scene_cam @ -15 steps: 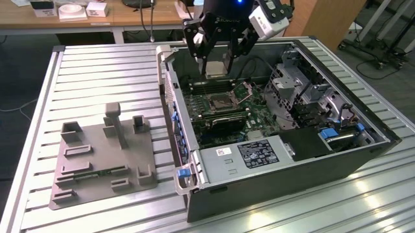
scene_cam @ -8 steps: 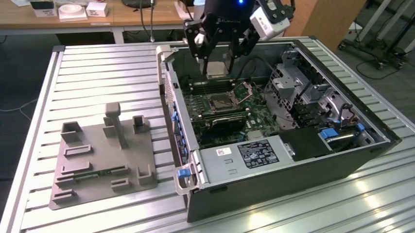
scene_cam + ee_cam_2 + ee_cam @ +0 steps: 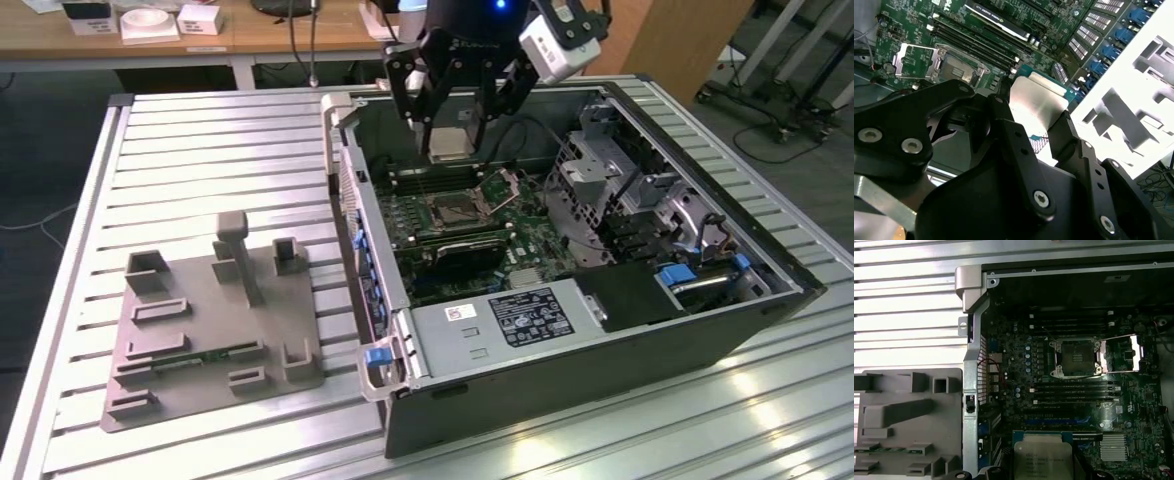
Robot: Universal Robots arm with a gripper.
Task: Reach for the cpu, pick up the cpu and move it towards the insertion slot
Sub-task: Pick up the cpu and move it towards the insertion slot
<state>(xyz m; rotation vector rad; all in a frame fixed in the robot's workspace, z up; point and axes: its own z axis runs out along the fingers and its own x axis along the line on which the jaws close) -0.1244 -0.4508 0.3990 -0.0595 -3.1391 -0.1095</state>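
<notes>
arm: comes down from 12 o'clock in the exterior view, wrist pointing straight down | claw (image 3: 451, 140): black linked fingers (image 3: 1019, 145) drawn in from both sides, pads pressed on the edges of the cpu (image 3: 1036, 102), holding it flat, lifted clear | wrist: white camera block at its 2 o'clock side

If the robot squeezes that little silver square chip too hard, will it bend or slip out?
The cpu looks like a flat metal-faced plate, so probably stiff, not bendy. The gripper pinches only its edges, and that smooth face looks slippery, so it might slide. Held above the insertion slot, it could be damaged if dropped.
</notes>
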